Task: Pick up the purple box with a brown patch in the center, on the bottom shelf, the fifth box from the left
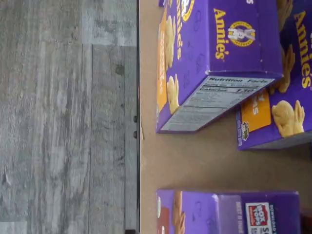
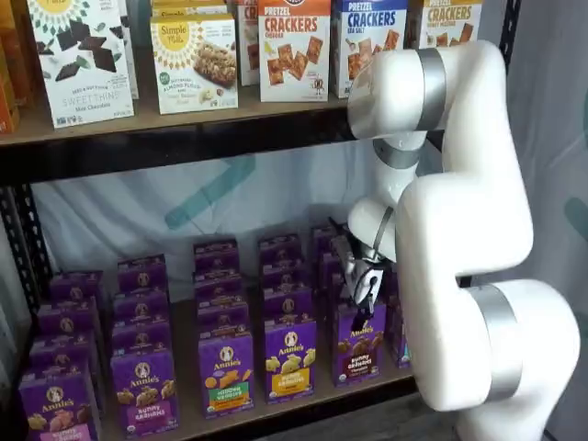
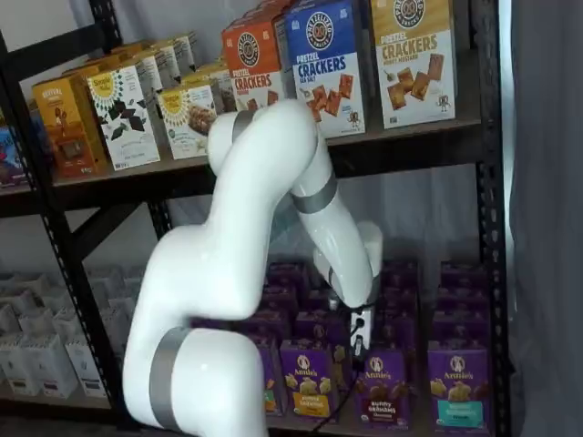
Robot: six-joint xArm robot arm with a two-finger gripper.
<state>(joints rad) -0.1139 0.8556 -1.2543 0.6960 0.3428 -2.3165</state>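
- Purple box at the bench front edge, directly below the fingers.
- Fingers above the box, gripping nothing; gap impossible to tell.

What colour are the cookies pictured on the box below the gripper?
Dark chocolate brown, on the purple box; a shelf view shows it best.

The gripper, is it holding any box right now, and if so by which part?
Nothing is held, as far as the views show. The gripper hangs just above the purple box on the bottom shelf; whether its fingers are open cannot be told.
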